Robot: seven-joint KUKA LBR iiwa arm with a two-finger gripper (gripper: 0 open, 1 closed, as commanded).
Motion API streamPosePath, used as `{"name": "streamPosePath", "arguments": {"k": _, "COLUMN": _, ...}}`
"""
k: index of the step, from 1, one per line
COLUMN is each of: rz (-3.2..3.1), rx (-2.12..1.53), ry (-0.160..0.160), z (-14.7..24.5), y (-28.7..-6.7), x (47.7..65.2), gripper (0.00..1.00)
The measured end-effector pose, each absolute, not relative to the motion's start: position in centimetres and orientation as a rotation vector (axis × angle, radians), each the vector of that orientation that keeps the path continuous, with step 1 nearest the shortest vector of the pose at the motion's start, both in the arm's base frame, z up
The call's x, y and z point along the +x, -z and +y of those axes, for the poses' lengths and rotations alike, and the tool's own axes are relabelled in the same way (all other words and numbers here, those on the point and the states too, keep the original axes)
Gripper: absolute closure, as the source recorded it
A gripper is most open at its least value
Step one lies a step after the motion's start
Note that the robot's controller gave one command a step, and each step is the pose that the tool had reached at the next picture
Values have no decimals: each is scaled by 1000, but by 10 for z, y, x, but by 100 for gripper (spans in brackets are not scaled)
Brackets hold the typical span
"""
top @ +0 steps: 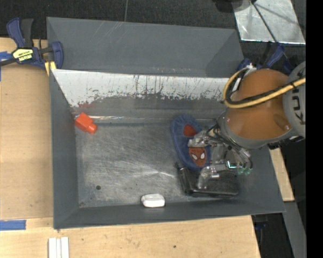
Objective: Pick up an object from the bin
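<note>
Gripper [214, 170] low over 1 black flat item [189, 185], lower right, partly covering it; blue-red toy [180, 138] beside. Open or closed: unreadable.

black box [186, 182] part-hidden, blue item [178, 138] partly covered

The arm [294, 107] is seen entering the bin [151, 47] from its right side. The wrist is capped by a rounded orange cover [255, 114], placed over the bin's right wall, nearer the back right corner than the front. A yellow cable [274, 93] is looped across the upper part of that cover and led off to the right, beyond the bin's rim. Beneath the cover, the metal gripper [211, 175] is held low over the front right part of the bin's floor, near the front wall, and is pointed downward.
</note>
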State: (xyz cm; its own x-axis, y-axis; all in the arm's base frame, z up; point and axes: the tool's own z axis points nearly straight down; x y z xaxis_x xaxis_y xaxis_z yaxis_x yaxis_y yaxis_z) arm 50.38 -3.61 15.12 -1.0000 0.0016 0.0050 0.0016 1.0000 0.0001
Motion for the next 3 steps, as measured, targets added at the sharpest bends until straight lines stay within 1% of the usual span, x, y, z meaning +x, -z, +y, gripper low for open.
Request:
{"name": "streamPosePath", "arguments": {"k": 1, "rz": -3160, "rx": 226, "ry": 4, "z": -14, "y": -115, "x": 534, "gripper": 0}}
{"name": "streamPosePath", "arguments": {"k": 2, "rz": -3145, "rx": 140, "ry": 8, "z": -75, "y": -91, "x": 569, "gripper": 0}}
{"name": "streamPosePath", "arguments": {"k": 3, "rz": -3154, "rx": 145, "ry": 5, "z": -73, "y": -94, "x": 570, "gripper": 100}}
